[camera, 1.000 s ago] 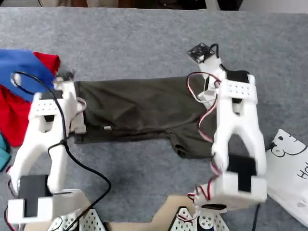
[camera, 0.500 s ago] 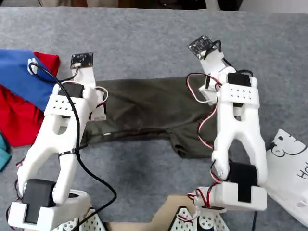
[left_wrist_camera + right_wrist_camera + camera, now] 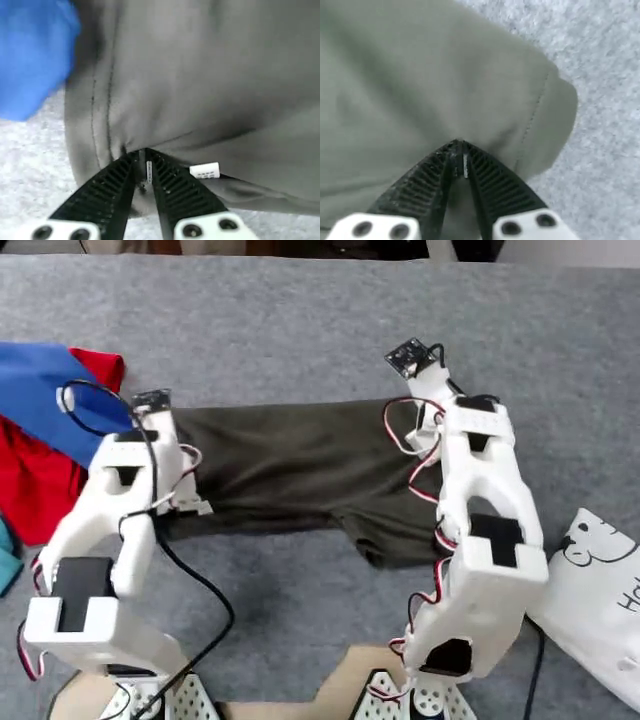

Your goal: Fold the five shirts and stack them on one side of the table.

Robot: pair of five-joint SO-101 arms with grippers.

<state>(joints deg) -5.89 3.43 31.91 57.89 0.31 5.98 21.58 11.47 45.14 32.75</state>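
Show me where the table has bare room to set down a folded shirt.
Widest bare table is the far strip beyond the olive shirt. A smaller patch lies on its near side, short of the white shirt. Crowded: the left end, with the blue shirt and red shirt.

Your high camera hangs above the grey tabletop (image 3: pixel 300 320) and looks down from well off, with both arm bases at its near edge. Your left wrist camera sits just behind the left fingers (image 3: pixel 117 185), facing along them, very close to one end of the olive shirt (image 3: pixel 200 75), with the blue shirt (image 3: pixel 30 55) beside it. Your right wrist camera looks likewise past the right fingers (image 3: pixel 490 185) at the shirt's other end. All three views share the olive shirt.
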